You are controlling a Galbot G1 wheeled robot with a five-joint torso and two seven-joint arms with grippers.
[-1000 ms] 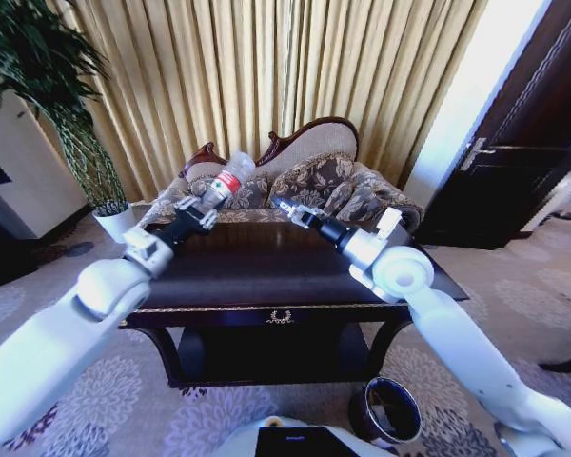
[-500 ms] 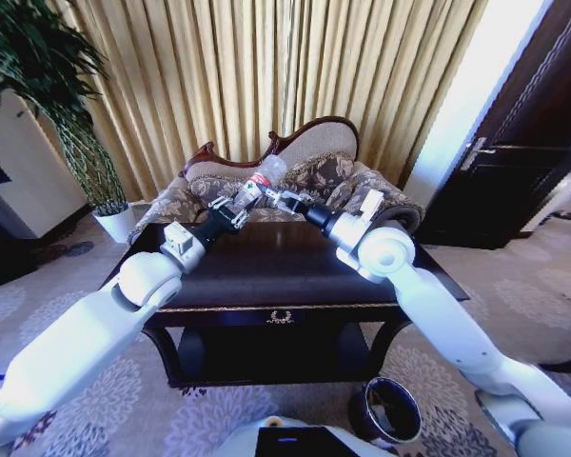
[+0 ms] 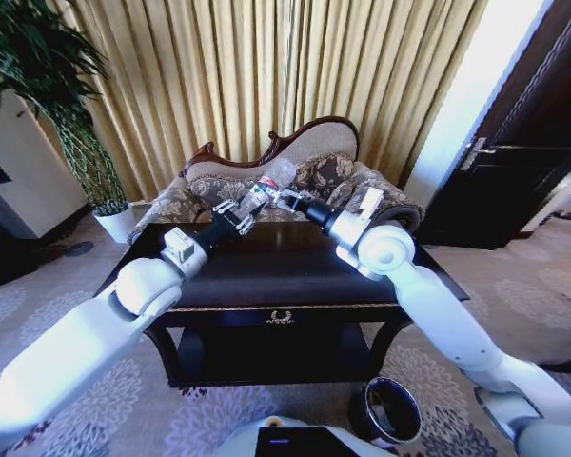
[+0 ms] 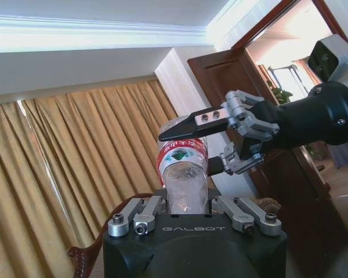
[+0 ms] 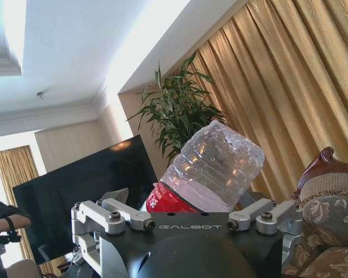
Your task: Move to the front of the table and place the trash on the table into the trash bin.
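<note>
I've got the bottle [image 3: 266, 183] in my left claw [image 3: 240, 208], held up in the air over the far edge of the worktop [image 3: 266, 276], neck end pinched between the fingers and the fat base pointing away toward the sofa [image 3: 333, 176]. My right claw [image 3: 287, 199] is right there at it, jaws spread either side of the body near the red label, touching or a hair off (I can't tell which from here).

From the left wrist the bottle [image 4: 182, 174] stands straight out of my closed claw [image 4: 188, 211], and the right claw [image 4: 217, 142] straddles it at the label with a gap showing between its fingers. From the right wrist the bottle [image 5: 211, 168] lies between those fingers, dimpled base up.

How will it handle? Empty and clear, so I judge it very light, thin-walled and springy: squeeze hard and it buckles, squeeze soft and the slick plastic may slide. The labelled waist or the stiff neck looks like the best place to hold.

Against a second ago: the bottle was out to the left, well apart from my right claw. Since then both arms have swung together toward the middle, and in the last half second hardly anything has shifted. The bin [image 3: 385, 409] sits on the floor down at my right, with nothing dropped in that I can see.
</note>
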